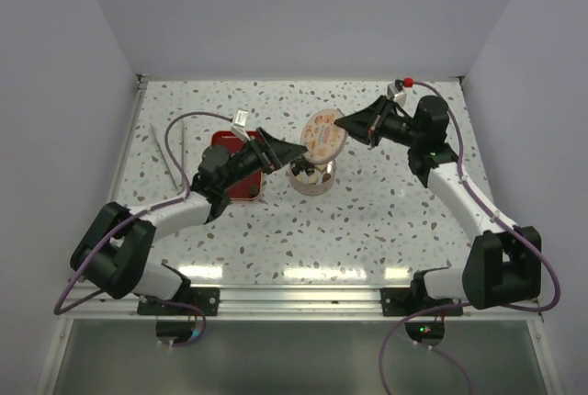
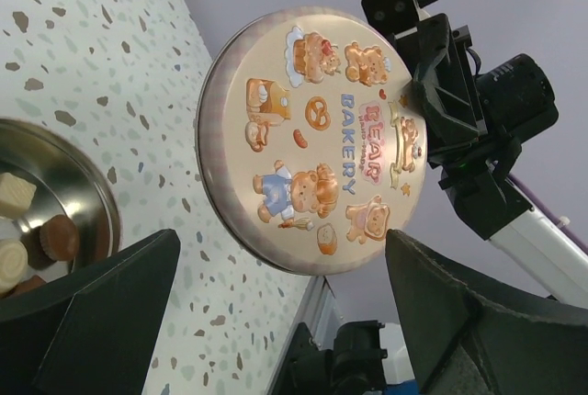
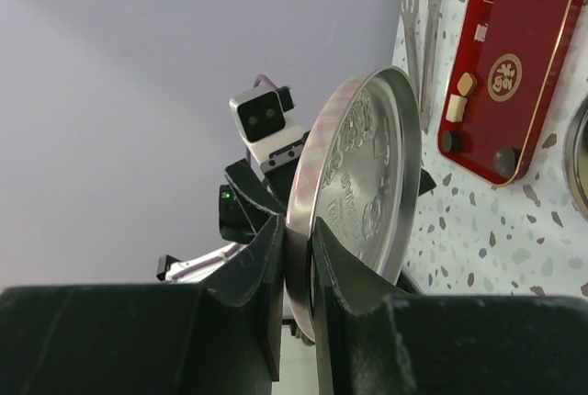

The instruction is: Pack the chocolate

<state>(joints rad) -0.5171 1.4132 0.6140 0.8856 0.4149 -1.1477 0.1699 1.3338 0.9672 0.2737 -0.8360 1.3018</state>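
Note:
Several pieces of chocolate (image 2: 35, 234), cream and brown, lie in the open round silver tin (image 1: 310, 178), whose wall (image 2: 81, 188) shows at the left of the left wrist view. More chocolate pieces (image 3: 456, 107) lie on the red tray (image 3: 530, 41). My right gripper (image 3: 296, 250) is shut on the rim of the tin's bear-printed lid (image 1: 324, 134), holding it on edge above the tin. My left gripper (image 2: 280, 317) stands open just short of the lid (image 2: 312, 138), touching nothing. In the top view the left gripper (image 1: 292, 151) sits between tray and tin.
Metal tongs (image 1: 174, 149) lie at the table's left, beyond the red tray (image 1: 246, 189), which my left arm partly covers. The tongs (image 3: 422, 18) also show in the right wrist view. White walls close the table in on three sides.

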